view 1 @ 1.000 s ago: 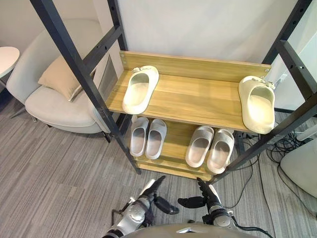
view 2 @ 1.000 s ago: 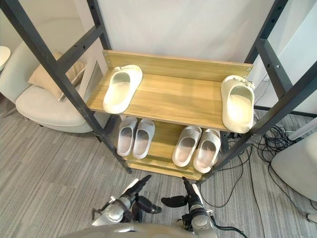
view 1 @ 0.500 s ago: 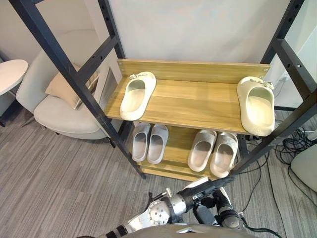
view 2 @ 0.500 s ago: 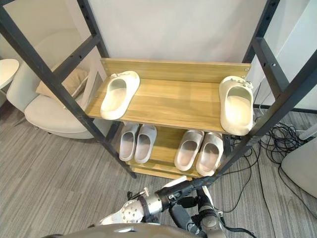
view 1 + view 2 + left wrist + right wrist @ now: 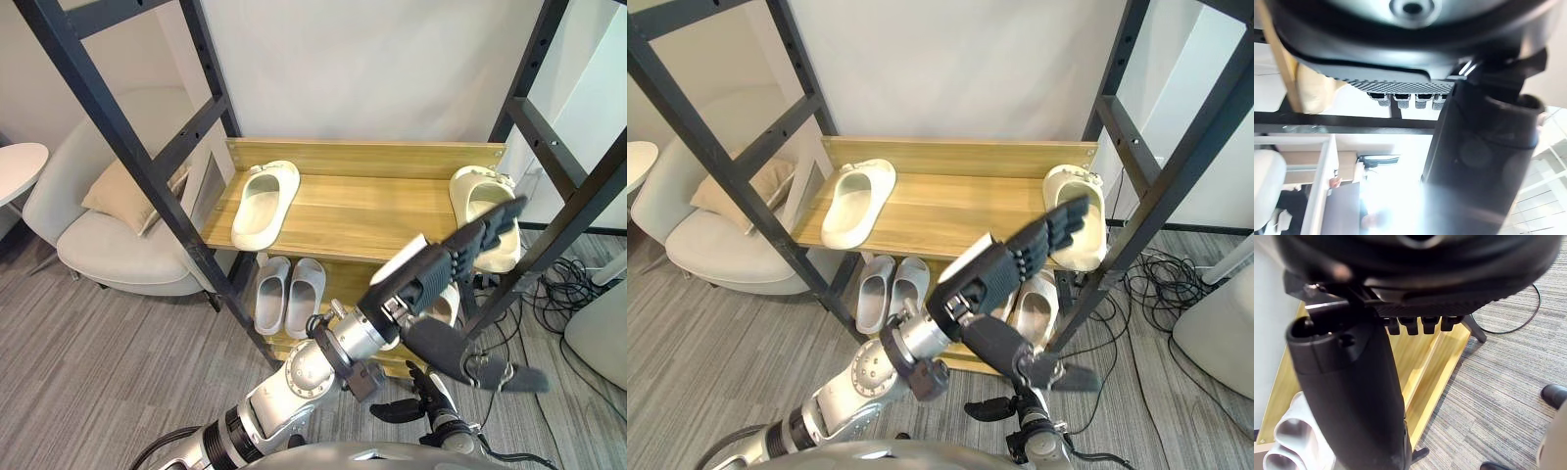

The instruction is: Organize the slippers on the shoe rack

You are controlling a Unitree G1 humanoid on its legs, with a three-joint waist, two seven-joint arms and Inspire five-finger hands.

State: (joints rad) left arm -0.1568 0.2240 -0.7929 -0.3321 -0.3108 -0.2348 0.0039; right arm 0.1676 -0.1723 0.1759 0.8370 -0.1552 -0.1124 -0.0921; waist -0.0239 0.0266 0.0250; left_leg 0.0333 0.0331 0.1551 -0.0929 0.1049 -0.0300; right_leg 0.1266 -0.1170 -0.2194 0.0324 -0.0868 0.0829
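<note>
The shoe rack (image 5: 362, 211) has two wooden shelves in a black metal frame. On the upper shelf lie two cream slippers far apart, one at the left (image 5: 265, 191) and one at the right end (image 5: 477, 196). My left hand (image 5: 441, 274) is raised in front of the rack, open with straight fingers pointing at the right cream slipper and covering part of it. It holds nothing. A grey pair (image 5: 289, 294) stands on the lower shelf at the left. A second grey pair (image 5: 1034, 308) is partly hidden behind the hand. My right hand (image 5: 421, 401) hangs low and open.
A light armchair with a tan cushion (image 5: 108, 186) stands left of the rack, and a small white round table (image 5: 15, 166) beyond it. Cables (image 5: 568, 284) lie on the grey floor at the right. The rack's slanted black posts (image 5: 147, 166) cross in front of the shelves.
My left arm has risen from floor level to the front of the rack, reaching toward the right cream slipper. The camera has shifted. The right hand stays low.
</note>
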